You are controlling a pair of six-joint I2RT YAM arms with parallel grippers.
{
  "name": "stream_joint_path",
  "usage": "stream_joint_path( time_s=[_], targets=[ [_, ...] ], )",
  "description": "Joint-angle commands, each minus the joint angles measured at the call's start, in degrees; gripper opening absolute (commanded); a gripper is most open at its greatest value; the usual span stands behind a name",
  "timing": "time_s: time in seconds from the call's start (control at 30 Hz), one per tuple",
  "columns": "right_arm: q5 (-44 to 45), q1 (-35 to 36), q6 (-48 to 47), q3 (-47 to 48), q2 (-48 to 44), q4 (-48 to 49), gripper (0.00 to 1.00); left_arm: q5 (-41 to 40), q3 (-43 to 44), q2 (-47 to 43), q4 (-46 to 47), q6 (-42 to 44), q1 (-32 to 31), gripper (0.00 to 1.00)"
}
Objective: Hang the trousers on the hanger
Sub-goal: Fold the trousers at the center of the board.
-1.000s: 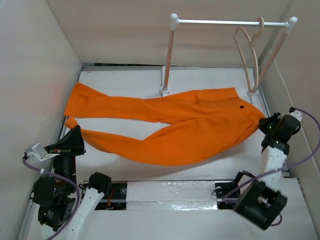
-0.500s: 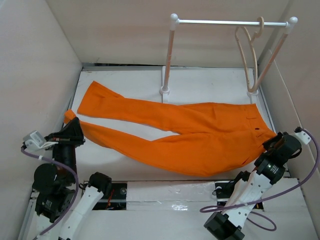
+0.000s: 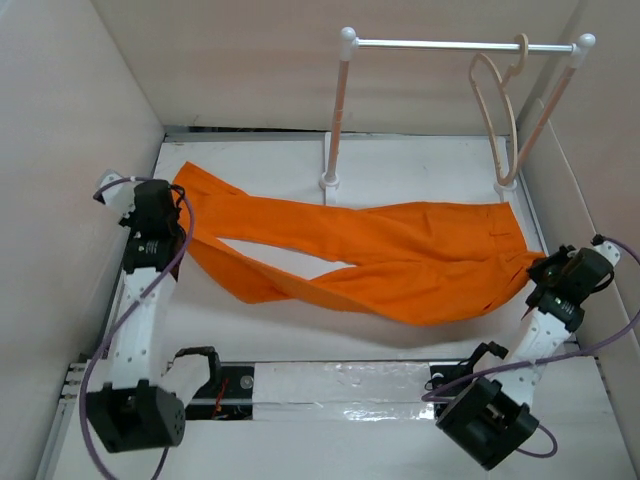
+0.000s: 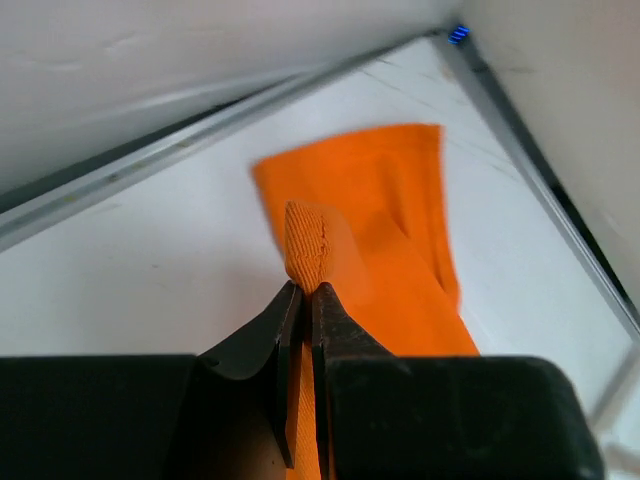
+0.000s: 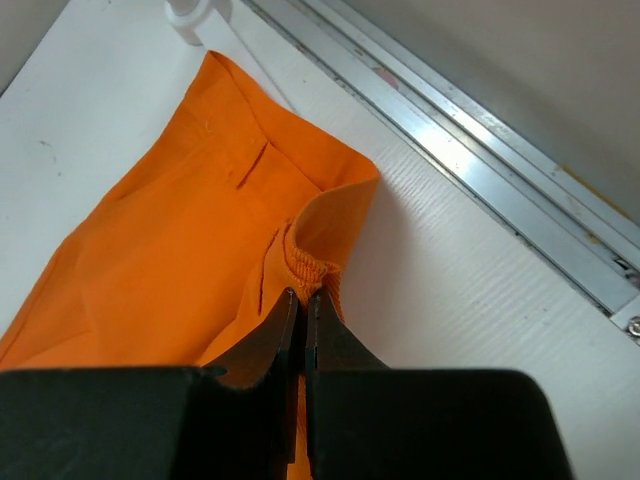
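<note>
Left gripper [image 4: 303, 292] on trousers [image 3: 400, 262] cuff, right gripper [image 5: 302, 296] on waistband

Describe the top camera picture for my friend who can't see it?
Bright orange trousers lie stretched across a white table, the left gripper pinching a leg end and the right gripper pinching the waist. Behind them, a beige hanger hangs on a white rack.

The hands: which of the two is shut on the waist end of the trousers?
The right hand: it is shut on a fold of the waistband of the trousers. The left hand pinches fabric at the leg end instead.
</note>
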Motion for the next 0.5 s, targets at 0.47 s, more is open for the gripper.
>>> stream_joint_path(
  time_s=[0.47],
  targets=[
    [5.40, 9.47, 6.25, 12.04, 20.45, 21.62, 0.00, -0.79, 22.44, 29.63, -0.71, -1.72, 20.06, 0.00]
  ],
)
